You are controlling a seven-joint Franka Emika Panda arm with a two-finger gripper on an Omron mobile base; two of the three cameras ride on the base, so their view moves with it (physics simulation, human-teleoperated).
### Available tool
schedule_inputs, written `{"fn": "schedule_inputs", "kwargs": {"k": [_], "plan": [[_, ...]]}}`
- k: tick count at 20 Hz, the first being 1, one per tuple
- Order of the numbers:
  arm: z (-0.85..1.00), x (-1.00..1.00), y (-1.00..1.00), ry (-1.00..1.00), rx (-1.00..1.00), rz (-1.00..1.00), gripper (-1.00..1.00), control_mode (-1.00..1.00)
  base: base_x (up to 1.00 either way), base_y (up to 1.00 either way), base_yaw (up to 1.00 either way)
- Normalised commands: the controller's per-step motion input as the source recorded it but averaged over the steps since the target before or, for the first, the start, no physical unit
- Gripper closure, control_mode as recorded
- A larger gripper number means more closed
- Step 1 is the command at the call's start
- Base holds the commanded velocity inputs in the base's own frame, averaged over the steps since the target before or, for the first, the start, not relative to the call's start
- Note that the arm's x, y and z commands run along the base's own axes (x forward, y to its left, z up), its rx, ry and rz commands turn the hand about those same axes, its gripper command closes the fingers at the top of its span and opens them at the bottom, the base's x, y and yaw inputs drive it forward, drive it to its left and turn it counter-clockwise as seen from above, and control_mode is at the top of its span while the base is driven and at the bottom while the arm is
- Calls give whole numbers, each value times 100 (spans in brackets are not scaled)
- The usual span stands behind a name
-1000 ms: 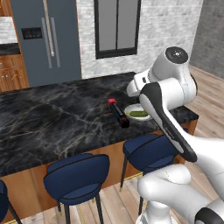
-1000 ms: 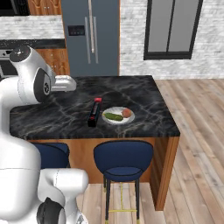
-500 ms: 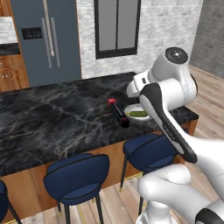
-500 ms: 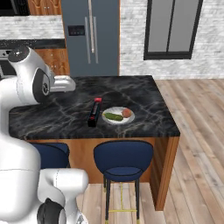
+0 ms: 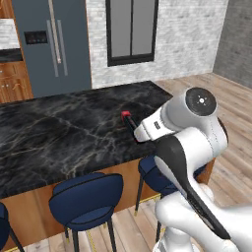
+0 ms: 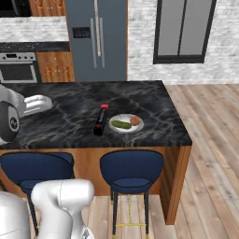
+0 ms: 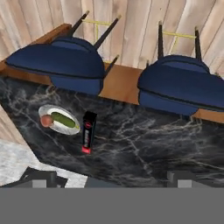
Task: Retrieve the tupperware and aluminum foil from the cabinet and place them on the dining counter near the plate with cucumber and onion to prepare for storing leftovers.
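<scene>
On the dining counter (image 6: 70, 100) the aluminum foil (image 6: 99, 119), a slim black box with red ends, lies just left of the plate (image 6: 127, 128). The plate carries the cucumber (image 6: 120, 124) and the onion (image 6: 135, 121). In the hand view the foil (image 7: 89, 132) lies beside the plate (image 7: 70, 128) with cucumber (image 7: 63, 119) and onion (image 7: 45, 121). My gripper (image 7: 111, 180) is open and holds nothing, high above the counter (image 7: 144, 140) and apart from the foil. From the left base, the arm hides the plate and only part of the foil shows. The tupperware and the cabinet are out of view.
Blue stools (image 6: 131, 170) (image 6: 35, 167) stand along the counter's near side. A grey fridge (image 6: 95, 39) and an oven (image 6: 18, 67) stand at the back wall, beside a dark window (image 6: 184, 30). Wooden floor (image 6: 210, 140) lies to the counter's right.
My arm has folded lower and the hand has drawn back to the left along the counter, away from the foil and plate. Foil and plate have not moved.
</scene>
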Motion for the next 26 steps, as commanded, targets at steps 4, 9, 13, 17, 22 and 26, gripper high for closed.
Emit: {"fn": "schedule_inputs", "kwargs": {"k": [4, 9, 13, 17, 22, 26], "plan": [[-7, -6, 11, 0, 0, 10, -100, 100, -18, 28, 41], [0, 0, 0, 0, 0, 0, -100, 100, -28, 66, 85], [0, 0, 0, 0, 0, 0, -100, 100, -28, 90, 87], [0, 0, 0, 0, 0, 0, -100, 100, -14, 100, 71], [0, 0, 0, 0, 0, 0, -100, 100, 11, 100, 42], [0, 0, 0, 0, 0, 0, -100, 100, 63, 100, 21]]}}
